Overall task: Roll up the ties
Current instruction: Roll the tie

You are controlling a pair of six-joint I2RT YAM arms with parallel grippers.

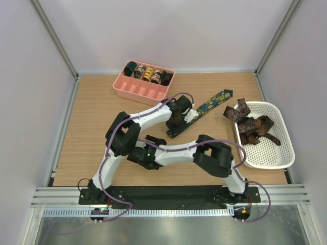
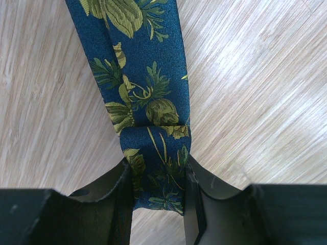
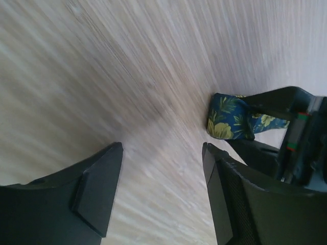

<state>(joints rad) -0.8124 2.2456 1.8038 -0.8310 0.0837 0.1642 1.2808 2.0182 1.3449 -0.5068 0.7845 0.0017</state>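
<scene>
**Now the left gripper pinches the blue tie**

Down at the tip of the left arm, the left gripper [image 2: 157,171] is clenched on the blue tie [image 2: 138,61]. One finger presses each side of the tie. The bit between the fingers is the near end, and it is folded over on itself, so there is a double layer there. The tie is dark blue with yellow-green leaves on it. From the fingers it runs away flat on the wooden table [image 1: 92,127]. Seen from above, it lies slanted toward the far right, and its pointed end is near the white basket [image 1: 276,158] but not touching it.

The right gripper [image 3: 162,148] is released. Its two fingers stand apart and only bare table shows between them. It hangs low over the wood, close to the left gripper. Its own camera sees the folded end of the blue tie a little way off to the right, held in the other arm's fingers. That picture is blurry.

Farther out, the white basket sits at the right side of the table. Brown ties [image 1: 253,125] lie in a loose heap in it, and some hang over its left rim. At the far edge of the table sits a pink tray [image 1: 134,91]. Rolled ties [image 1: 148,74] stand side by side along its far side, some dark, one yellow.
</scene>
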